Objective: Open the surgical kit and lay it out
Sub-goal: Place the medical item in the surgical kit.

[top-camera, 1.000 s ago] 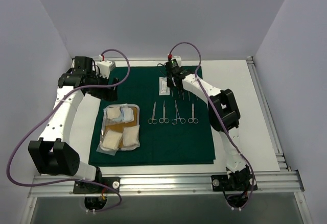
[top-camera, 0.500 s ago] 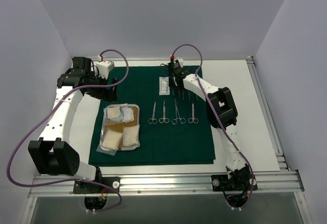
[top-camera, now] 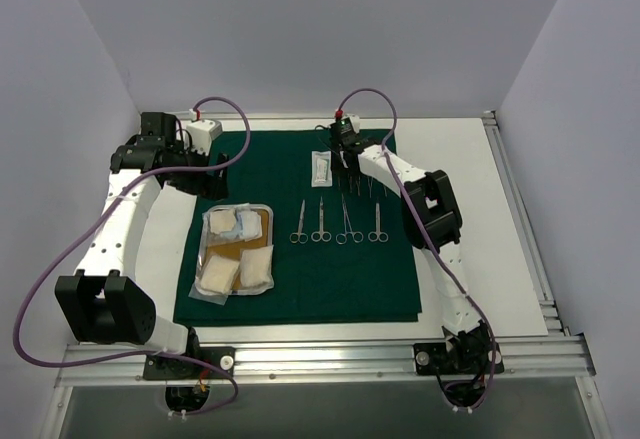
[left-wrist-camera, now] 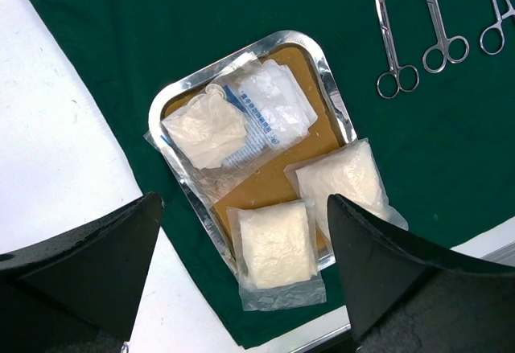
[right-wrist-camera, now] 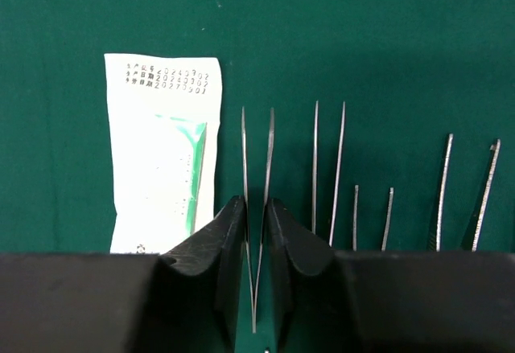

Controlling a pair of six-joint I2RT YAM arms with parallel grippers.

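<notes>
The surgical kit lies spread on the dark green cloth (top-camera: 330, 279). The steel tray (top-camera: 270, 209) with its tan liner holds white gauze packets (left-wrist-camera: 278, 244). Scissors and forceps (top-camera: 338, 221) lie in a row mid-cloth. At the cloth's far edge my right gripper (right-wrist-camera: 256, 204) stands low over a row of tweezers. Its jaws are a narrow gap apart, and both arms of the leftmost tweezers (right-wrist-camera: 244, 144) touch the pads. A white sealed packet (right-wrist-camera: 161, 152) lies just left of them. My left gripper (left-wrist-camera: 241, 208) hangs wide open above the tray, holding nothing.
Three more tweezers (right-wrist-camera: 315, 160) lie side by side right of the gripped pair. White table (top-camera: 470, 219) borders the cloth on both sides. A white housing (top-camera: 207, 131) sits on my left arm's wrist. Grey walls close in the sides and back.
The right gripper has lowered toward the cloth's far edge and its jaws have parted slightly, letting the tweezers' arms spread. The left arm has not moved.
</notes>
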